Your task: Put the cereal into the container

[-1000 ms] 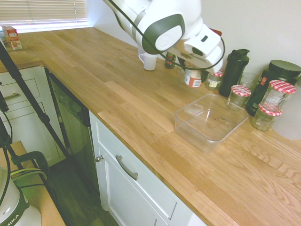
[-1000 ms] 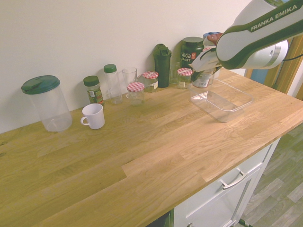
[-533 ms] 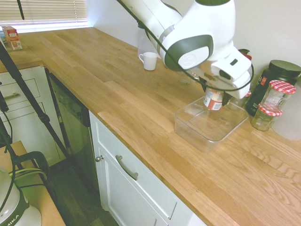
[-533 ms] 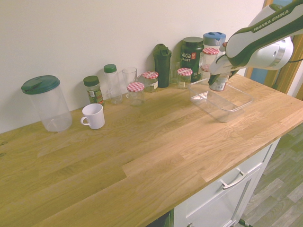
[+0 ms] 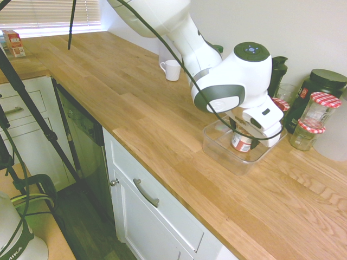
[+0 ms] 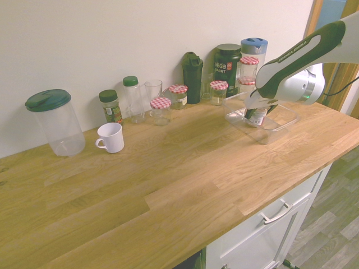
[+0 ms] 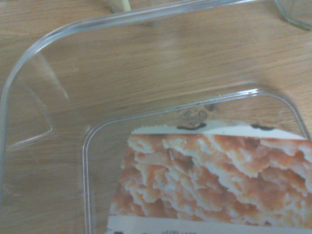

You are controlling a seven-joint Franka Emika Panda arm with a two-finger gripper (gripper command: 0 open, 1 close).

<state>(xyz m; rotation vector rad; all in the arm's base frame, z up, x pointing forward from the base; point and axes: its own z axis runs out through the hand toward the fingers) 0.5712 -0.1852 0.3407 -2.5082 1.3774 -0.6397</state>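
The cereal [image 5: 240, 143] is a small cup with a red, white and tan label. It stands upright inside the container [image 5: 217, 149], a clear shallow square tub on the wooden counter. My gripper [image 5: 245, 132] comes down from above and is shut on the cup's top. The second exterior view gives the same picture: the cereal [image 6: 258, 116] is low inside the container [image 6: 277, 128], under my gripper [image 6: 256, 109]. Whether the cup rests on the tub's floor I cannot tell. In the wrist view the cereal label [image 7: 209, 180] fills the lower part, with the container rim [image 7: 29, 63] curving around it.
Glass jars with red-checkered lids [image 5: 320, 108] stand just behind the tub, beside a black shaker bottle [image 5: 279, 67] and a dark tub [image 5: 324, 84]. A white mug [image 6: 110, 137], a drinking glass [image 6: 152, 89] and a green-lidded jug [image 6: 56, 122] stand further along the wall.
The arm carried the cereal from beside the jars at the wall to above the container, then lowered it inside. The gripper stayed shut on it throughout.
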